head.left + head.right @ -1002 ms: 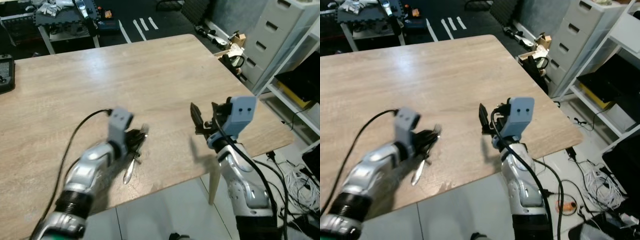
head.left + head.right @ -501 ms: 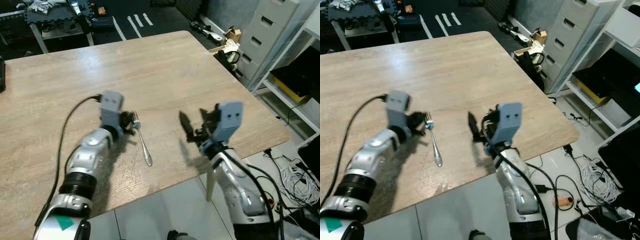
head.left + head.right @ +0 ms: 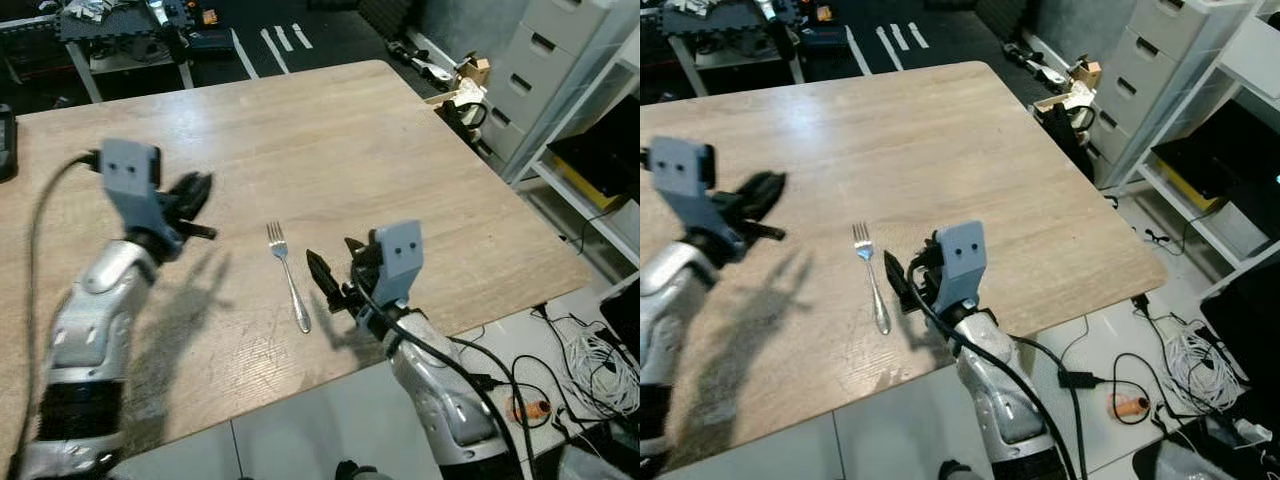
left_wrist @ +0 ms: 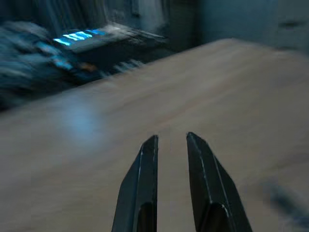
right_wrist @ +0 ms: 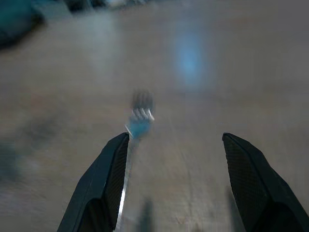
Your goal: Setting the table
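Near the table (image 3: 420,180) front edge: right gripper (image 3: 333,282) spread wide, empty, just beside fork (image 3: 288,276) lying flat, apparently placed or awaiting repositioning; farther back, left gripper (image 3: 196,205) nearly closed, empty, raised.

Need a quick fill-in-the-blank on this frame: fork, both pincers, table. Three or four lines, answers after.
1. The fork lies flat on the wooden ____.
2. The fork's tines point ____ the robot.
3. The right pincer hovers beside the fork's handle with its fingers ____.
4. The left pincer is raised above the table, holding ____.

Missing words: table; away from; open; nothing
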Available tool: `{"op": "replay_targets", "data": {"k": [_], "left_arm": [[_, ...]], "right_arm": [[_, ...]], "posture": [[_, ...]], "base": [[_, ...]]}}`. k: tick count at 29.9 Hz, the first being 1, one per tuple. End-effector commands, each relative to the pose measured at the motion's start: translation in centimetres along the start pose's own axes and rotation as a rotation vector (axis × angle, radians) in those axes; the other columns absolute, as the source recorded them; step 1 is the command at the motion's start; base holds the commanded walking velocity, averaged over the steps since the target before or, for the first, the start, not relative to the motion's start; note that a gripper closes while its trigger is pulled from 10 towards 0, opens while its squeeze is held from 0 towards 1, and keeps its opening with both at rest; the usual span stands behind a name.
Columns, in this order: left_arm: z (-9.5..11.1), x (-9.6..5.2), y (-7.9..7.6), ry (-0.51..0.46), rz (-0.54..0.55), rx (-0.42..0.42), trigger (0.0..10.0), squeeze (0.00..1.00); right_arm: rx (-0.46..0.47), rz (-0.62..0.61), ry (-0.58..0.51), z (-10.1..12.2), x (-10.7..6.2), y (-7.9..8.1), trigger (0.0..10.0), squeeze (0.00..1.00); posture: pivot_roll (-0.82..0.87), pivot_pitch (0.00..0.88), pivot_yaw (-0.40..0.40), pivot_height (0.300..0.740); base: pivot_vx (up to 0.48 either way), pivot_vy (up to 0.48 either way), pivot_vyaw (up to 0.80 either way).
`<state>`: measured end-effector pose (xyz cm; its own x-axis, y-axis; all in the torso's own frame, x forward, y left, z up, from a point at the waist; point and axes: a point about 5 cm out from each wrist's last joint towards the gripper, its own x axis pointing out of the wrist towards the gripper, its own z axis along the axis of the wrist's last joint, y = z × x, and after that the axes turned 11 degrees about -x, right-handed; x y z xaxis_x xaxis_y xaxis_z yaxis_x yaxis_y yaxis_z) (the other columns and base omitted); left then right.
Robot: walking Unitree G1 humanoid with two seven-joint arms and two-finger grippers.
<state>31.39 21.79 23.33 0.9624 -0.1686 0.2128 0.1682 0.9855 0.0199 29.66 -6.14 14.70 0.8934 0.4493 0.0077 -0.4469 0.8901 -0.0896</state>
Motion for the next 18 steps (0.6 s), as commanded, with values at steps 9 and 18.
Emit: {"op": "replay_targets", "data": {"k": [9,18], "left_arm": [[-1.6,-4.2,-2.1,0.161,-0.081,0.132,10.0,0.0],[-2.5,-5.5,-4.0,0.219,-0.197,0.084,10.0,0.0]], "right_arm": [[-0.007,0.045,0.145,-2.5,2.0,2.7,10.0,0.0],[0.002,0.068,0.125,-1.9,2.9,3.4,10.0,0.0]], "posture": [[0.09,0.11,0.037,0.74],[0.1,0.116,0.025,0.74]], "base": [[0.0,0.0,0.0],[0.0,0.0,0.0]]}}
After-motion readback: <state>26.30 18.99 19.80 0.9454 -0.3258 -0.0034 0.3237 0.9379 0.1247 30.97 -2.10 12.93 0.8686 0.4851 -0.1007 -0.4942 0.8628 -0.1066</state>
